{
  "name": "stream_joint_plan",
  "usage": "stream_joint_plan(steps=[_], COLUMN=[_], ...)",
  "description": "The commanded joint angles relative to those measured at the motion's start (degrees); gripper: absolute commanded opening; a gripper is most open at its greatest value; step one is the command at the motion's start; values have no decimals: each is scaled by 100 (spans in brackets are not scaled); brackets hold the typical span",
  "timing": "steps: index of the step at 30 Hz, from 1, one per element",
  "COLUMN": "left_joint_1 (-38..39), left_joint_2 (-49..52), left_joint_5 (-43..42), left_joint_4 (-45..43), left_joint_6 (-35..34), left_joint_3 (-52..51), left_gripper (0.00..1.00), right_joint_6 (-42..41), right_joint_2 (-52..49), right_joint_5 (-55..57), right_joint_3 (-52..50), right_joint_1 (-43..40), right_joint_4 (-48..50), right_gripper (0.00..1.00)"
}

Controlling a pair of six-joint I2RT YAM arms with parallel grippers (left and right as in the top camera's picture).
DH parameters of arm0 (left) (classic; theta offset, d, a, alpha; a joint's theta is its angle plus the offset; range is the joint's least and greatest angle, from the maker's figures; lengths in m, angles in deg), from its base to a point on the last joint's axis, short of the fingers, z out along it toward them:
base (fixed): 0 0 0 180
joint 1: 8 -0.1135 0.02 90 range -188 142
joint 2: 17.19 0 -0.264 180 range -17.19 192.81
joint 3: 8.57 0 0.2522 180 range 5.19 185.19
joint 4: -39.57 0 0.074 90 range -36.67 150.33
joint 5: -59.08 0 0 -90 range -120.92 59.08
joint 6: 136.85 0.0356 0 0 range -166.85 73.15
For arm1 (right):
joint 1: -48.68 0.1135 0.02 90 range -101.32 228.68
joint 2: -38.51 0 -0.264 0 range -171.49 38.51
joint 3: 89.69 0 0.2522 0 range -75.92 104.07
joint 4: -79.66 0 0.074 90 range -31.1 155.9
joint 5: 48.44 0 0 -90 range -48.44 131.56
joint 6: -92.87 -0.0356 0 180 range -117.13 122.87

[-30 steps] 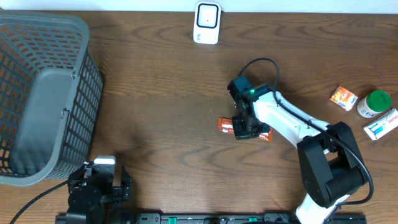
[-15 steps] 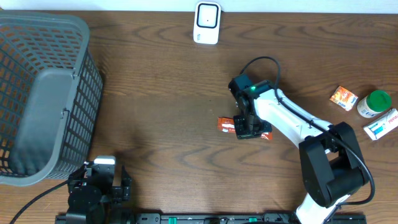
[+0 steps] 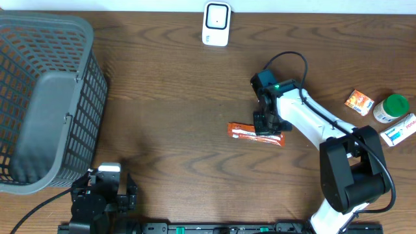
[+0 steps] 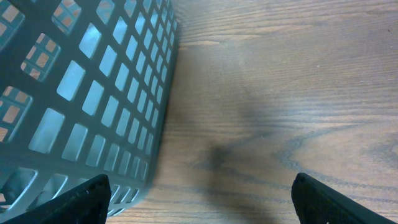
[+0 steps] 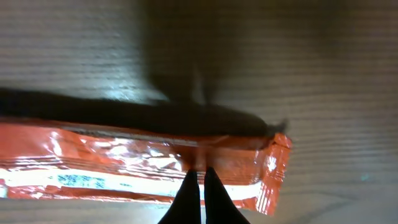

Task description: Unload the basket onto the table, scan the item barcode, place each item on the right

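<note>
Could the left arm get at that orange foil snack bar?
Probably, if it stretches: bare wooden table lies between the open left gripper and the orange foil snack bar, though the right gripper is shut above it.

Cannot read the tiny print on the orange snack bar (image 3: 247, 132) from overhead, with its right part hidden under the right tool (image 3: 266, 127). Up close in the right wrist view, can make out only a blurry white strip on it, with the left end cut off by the edge. Cannot see the whole gray basket (image 3: 39, 97), cut off at the left edge overhead, nor more than two tips of the left tool (image 4: 199, 199) at the bottom corners of the left wrist view, nor read the labels on the small orange box (image 3: 359, 102), the green-lidded jar (image 3: 391, 108) and the white box (image 3: 398, 130).
</note>
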State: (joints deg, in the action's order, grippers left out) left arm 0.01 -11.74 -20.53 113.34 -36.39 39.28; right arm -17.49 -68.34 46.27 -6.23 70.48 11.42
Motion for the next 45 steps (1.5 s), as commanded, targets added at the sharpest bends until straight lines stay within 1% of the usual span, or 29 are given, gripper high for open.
stream_joint_plan(steps=[1,5,10,16,17,19,20,21,22,23,24,27,32,35,41,45], left_joint_1=[-22,-22,-22,-22,-22,-22,-22,-22,-22,-22,-22,-22,-22,-22,-22,-22], left_joint_2=[-24,-24,-24,-24,-24,-24,-24,-24,-24,-24,-24,-24,-24,-24,-24,-24], left_joint_5=[-35,-35,-35,-35,-35,-35,-35,-35,-35,-35,-35,-35,-35,-35,-35,-35], left_joint_4=[-2,-2,-2,-2,-2,-2,-2,-2,-2,-2,-2,-2,-2,-2,-2,-2], left_joint_6=[-50,-48,-50,-48,-50,-48,-50,-50,-48,-50,-48,-48,-48,-48,-48,-50], left_joint_3=[-7,-7,-7,-7,-7,-7,-7,-7,-7,-7,-7,-7,-7,-7,-7,-7], left_gripper=[92,92,92,92,92,92,92,92,92,92,92,92,92,92,92,92], right_joint_6=[-17,-17,-17,-105,-105,-105,-105,-103,-103,-103,-103,-74,-13,-17,-11,262], right_joint_2=[-190,-391,-278,138,181,197,184,144,109,61,13,-153,-195,-203,-203,-197], right_joint_5=[-140,-380,-590,-581,-509,-236,-116,-17,4,13,13,-37,-48,-59,-647,-1847], right_joint_3=[-7,-11,46,656,756,820,804,758,713,649,599,496,354,63,-496,-535], right_joint_1=[-17,4,4,-46,-83,-177,-238,-310,-380,-470,-540,-721,-708,-713,-623,-299], right_joint_4=[85,107,42,-540,-616,-662,-658,-632,-608,-573,-544,-459,-356,-175,-52,-203], right_gripper=[1,1,1,1,3,11,13,13,9,4,1,1,1,1,1,1])
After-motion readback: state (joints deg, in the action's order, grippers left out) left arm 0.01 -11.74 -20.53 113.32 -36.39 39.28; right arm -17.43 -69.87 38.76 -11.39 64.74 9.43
